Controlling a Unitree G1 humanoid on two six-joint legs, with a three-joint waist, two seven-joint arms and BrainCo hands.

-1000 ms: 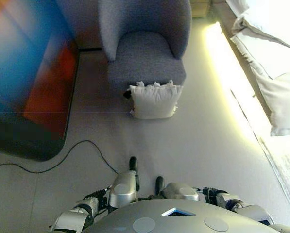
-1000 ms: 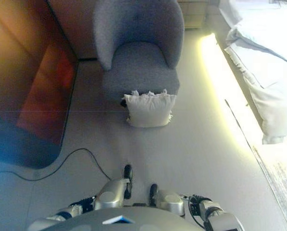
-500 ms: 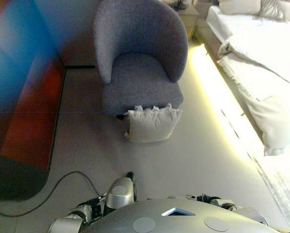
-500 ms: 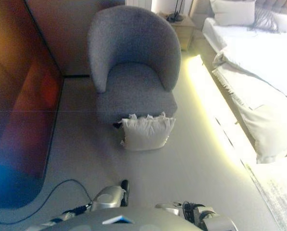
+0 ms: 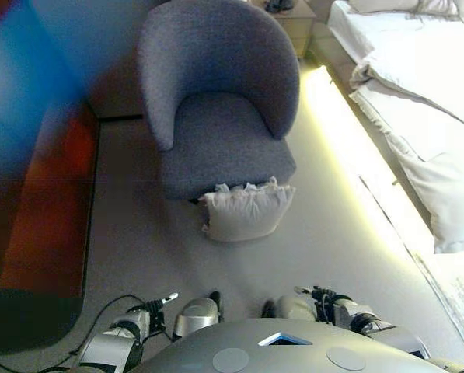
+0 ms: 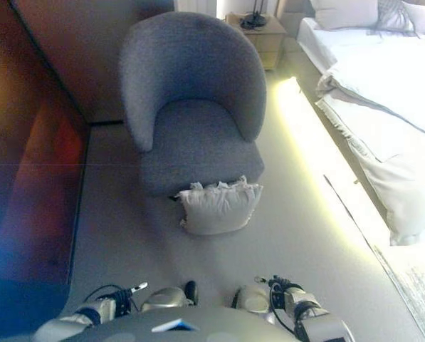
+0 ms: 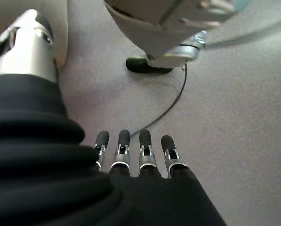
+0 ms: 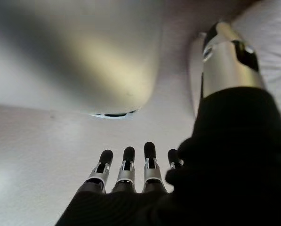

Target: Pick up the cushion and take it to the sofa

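A white cushion [image 5: 245, 211] with a ruffled top edge stands on the floor, leaning against the front of the grey tub-shaped sofa chair [image 5: 216, 101]. It also shows in the right eye view as the same cushion [image 6: 219, 206] below the chair seat [image 6: 194, 135]. Both arms hang low at the view's bottom edge, well short of the cushion. In the left wrist view my left hand [image 7: 124, 146] has straight fingers over bare floor and holds nothing. My right hand [image 8: 149, 160] is likewise open and empty above the pale floor.
A bed with white bedding [image 5: 418, 93] runs along the right, with a lit strip [image 5: 348, 140] at its base. A small nightstand [image 6: 258, 28] stands behind the chair. A dark reddish panel [image 5: 37, 179] lines the left. A pale rug [image 5: 457, 287] lies at lower right.
The whole picture has shifted: the camera now takes in more of the chair and bed, and my arms sit at about the same height in view. The cushion still leans on the chair.
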